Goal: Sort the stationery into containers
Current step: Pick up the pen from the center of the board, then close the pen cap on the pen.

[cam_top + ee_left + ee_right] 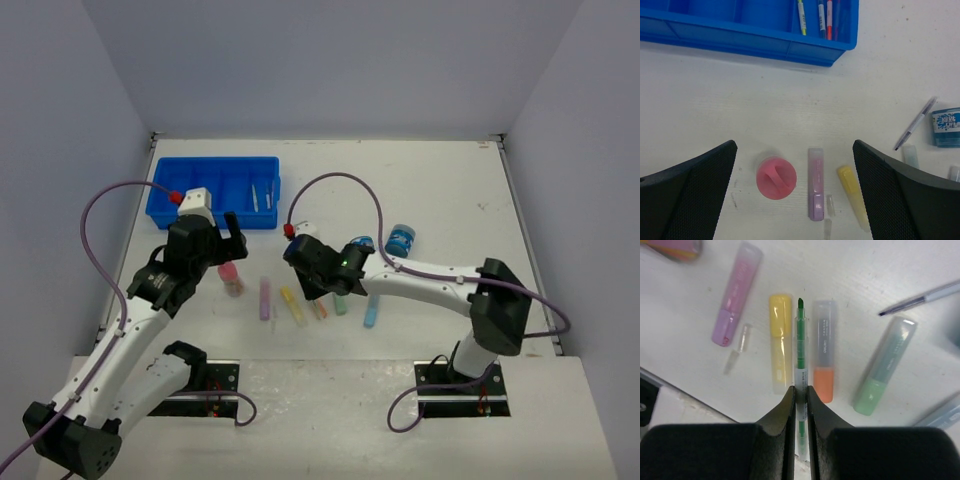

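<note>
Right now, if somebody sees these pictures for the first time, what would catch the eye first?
First the bright blue tray at the far left of the table, with a few pens in its right-hand compartments. Then the row of pastel markers in the middle, where the right gripper pinches a green pen between the yellow and orange ones. The open left gripper hovers over a pink-capped bottle.

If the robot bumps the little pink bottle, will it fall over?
Probably. The pink bottle seems to stand upright, so a sideways nudge may tip it. It looks round, so it would likely roll afterwards. Being small, it is probably light.
</note>
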Tool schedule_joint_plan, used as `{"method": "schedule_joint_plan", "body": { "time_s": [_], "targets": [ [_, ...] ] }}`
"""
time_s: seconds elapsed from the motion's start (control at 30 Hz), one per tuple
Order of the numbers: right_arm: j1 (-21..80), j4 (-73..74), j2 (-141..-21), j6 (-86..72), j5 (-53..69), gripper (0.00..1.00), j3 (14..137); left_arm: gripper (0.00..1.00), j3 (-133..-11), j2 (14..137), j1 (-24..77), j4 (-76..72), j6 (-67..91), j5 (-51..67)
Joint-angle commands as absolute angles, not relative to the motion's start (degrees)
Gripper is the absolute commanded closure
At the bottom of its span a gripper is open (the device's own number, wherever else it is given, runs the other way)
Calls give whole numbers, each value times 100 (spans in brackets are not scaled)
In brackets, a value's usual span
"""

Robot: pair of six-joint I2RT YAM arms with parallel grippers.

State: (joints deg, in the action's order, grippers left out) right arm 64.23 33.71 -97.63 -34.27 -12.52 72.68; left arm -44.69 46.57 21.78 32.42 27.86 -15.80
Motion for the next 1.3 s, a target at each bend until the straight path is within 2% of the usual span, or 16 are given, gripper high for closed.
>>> {"method": "schedule_joint_plan", "body": {
  "time_s": [0.0, 0.13, 0.2, 0.3, 0.47, 0.73, 0.83, 0.87, 0.93, 1.13, 1.27],
  "targets": [
    [6382, 3586, -8904, -3319, -1933, 100, 7445, 0, -4867, 4696, 2171, 3408, 2923, -1376],
    [6005, 3584, -8274, -3276, -2091, 100, 6965, 0, -4840, 4558, 2325, 3548, 3155, -865],
    [5774, 3554, -7980, -3258, -2153, 100, 6703, 1, -4796, 4506, 2642, 3733, 3500, -1054],
    [5329, 3466, -7579, -3184, -2154, 100, 6369, 3, -4748, 4509, 3704, 4157, 4310, -1870],
    [4867, 3300, -7098, -3061, -2121, 100, 5899, 11, -4302, 4753, 5230, 4318, 5326, -2355],
    [4505, 3059, -6694, -2948, -2015, 100, 5379, 23, -4272, 5821, 7083, 4960, 7223, -3068],
    [4469, 2921, -6655, -2890, -1931, 100, 5241, 46, -4246, 6189, 7327, 5017, 7512, -3061],
    [4448, 2892, -6662, -2882, -1915, 100, 5212, 46, -4210, 6369, 7356, 5010, 7586, -3032],
    [4447, 2867, -6671, -2857, -1865, 100, 5195, 56, -4176, 6548, 7365, 5010, 7661, -3023],
    [4430, 2777, -6618, -2804, -1787, 100, 5106, 59, -4104, 6776, 7356, 5128, 8101, -3318],
    [4430, 2708, -6609, -2787, -1741, 100, 5072, 58, -4178, 6834, 7331, 5475, 9025, -3522]
  ]
}}
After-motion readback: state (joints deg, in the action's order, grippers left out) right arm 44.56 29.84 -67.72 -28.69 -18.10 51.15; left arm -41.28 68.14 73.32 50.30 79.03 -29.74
